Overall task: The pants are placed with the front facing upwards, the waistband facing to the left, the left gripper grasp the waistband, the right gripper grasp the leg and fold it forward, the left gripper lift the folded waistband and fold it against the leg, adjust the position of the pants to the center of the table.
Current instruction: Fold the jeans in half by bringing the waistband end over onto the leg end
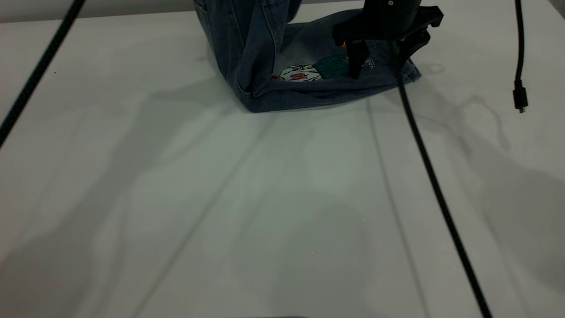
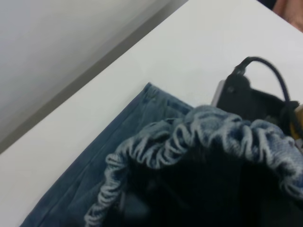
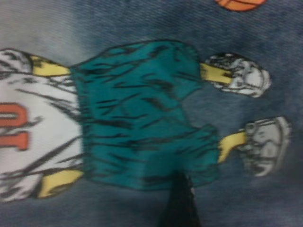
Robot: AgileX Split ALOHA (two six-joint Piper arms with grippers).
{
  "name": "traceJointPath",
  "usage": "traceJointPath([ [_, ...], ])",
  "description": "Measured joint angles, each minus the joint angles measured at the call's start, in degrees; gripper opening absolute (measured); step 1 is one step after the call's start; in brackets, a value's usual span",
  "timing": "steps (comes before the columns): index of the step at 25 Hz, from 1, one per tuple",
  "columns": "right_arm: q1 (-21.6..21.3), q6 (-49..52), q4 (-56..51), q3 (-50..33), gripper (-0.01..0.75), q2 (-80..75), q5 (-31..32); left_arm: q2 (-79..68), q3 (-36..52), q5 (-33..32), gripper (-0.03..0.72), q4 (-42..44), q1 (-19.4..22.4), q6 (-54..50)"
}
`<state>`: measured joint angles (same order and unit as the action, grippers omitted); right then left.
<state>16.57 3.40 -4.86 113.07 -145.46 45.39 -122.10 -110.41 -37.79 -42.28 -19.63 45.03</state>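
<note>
The blue denim pants (image 1: 260, 53) lie at the table's (image 1: 265, 198) far middle. Their left part is pulled up and runs out of the top of the exterior view. The gathered waistband (image 2: 189, 132) bunches right in front of the left wrist camera and hides the left gripper's jaws, which hold it up. The leg (image 1: 309, 95) lies flat, with its cartoon print (image 1: 304, 73) facing up. My right gripper (image 1: 379, 66) stands open over the leg, one finger (image 3: 180, 208) touching the denim just beside the print (image 3: 137, 113).
A thick black cable (image 1: 437, 190) trails from the right gripper toward the near edge. Another cable (image 1: 35, 75) crosses the far left. A thin cable with a plug (image 1: 519, 95) hangs at the right. The table's far edge (image 1: 110, 15) runs just behind the pants.
</note>
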Motion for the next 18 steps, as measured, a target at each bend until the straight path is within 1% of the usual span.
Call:
traceJointPath([
  [7,0.3,-5.8,-7.7,0.0,0.514,-0.1,2.1,0.0,0.0,3.0,0.035,0.0,-2.5,0.9],
  [12,0.8,-7.1,-8.7,0.1,0.514,0.4,2.9,0.0,0.0,3.9,0.035,0.0,-2.7,1.0],
  [15,-0.4,-7.2,-8.2,0.4,0.514,2.6,4.5,0.0,0.0,3.9,0.035,0.0,-3.3,1.0],
  [18,-3.3,-7.2,-7.2,3.0,0.514,5.1,7.9,0.0,0.0,3.8,0.035,-0.1,-4.1,1.0],
])
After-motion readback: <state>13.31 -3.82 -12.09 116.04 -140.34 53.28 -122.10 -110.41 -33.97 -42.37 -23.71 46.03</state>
